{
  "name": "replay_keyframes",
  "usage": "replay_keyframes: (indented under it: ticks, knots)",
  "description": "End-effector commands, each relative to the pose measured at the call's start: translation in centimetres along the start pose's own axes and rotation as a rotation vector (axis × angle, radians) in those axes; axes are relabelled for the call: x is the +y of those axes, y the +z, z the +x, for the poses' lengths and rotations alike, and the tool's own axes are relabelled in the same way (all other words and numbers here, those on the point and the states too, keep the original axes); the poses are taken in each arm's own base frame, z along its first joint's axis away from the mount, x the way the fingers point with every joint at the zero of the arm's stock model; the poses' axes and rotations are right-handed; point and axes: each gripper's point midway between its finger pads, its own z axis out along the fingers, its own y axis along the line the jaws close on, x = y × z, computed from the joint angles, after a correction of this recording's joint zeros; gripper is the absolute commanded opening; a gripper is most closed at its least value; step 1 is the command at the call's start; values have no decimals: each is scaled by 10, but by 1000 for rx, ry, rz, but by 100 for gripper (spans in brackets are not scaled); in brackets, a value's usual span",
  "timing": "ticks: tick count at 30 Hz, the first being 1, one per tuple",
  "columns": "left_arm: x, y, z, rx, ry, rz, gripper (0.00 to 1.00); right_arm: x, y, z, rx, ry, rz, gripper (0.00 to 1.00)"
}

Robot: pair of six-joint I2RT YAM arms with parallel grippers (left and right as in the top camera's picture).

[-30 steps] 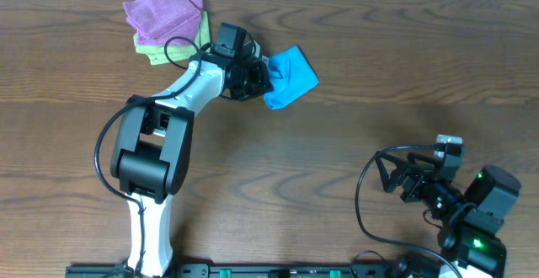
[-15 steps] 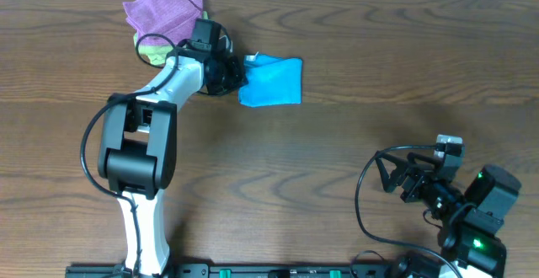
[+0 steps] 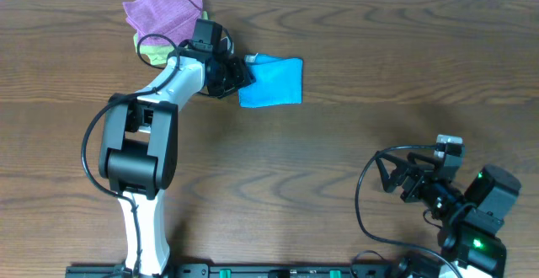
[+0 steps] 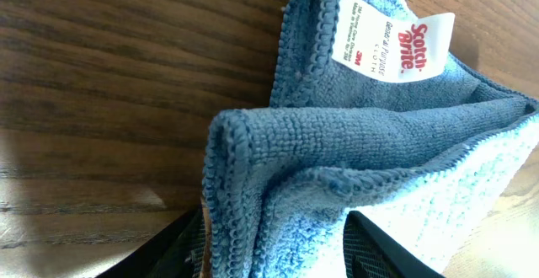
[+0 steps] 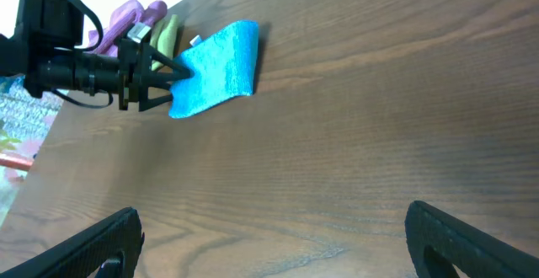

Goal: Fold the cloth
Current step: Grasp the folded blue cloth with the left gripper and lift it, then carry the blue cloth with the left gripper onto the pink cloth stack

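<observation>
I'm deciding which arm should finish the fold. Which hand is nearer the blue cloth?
Left. The left hand sits at the blue cloth's left edge, the folded edge between its fingers. The right hand is far away, low on the table's right side, apart from it.

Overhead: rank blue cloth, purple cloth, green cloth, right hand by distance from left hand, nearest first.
1. Blue cloth, right at the left hand.
2. Purple cloth and green cloth, stacked top left: too close to call.
3. Right hand, bottom right.
</observation>
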Motion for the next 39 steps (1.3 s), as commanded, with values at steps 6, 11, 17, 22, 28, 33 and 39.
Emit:
replay_keyframes:
  ticks: [6,11,17,22,28,33,39]
  knots:
    - [7,25,14,50,-14,-17,52,2,-1,-1,-6,5,-13,99]
    - [-13,46,23,92,-5,104,51,2,-1,-1,-6,5,-13,99]
    - [-41,67,32,102,72,202,36,2,-1,-1,-6,5,-13,99]
    - [-59,79,40,112,124,278,6,2,-1,-1,-6,5,-13,99]
    - [-93,65,20,64,119,440,6,2,-1,-1,-6,5,-13,99]
    - [-118,37,-18,4,123,524,6,2,-1,-1,-6,5,-13,99]
    - [-138,-8,-72,-94,129,551,6,2,-1,-1,-6,5,-13,99]
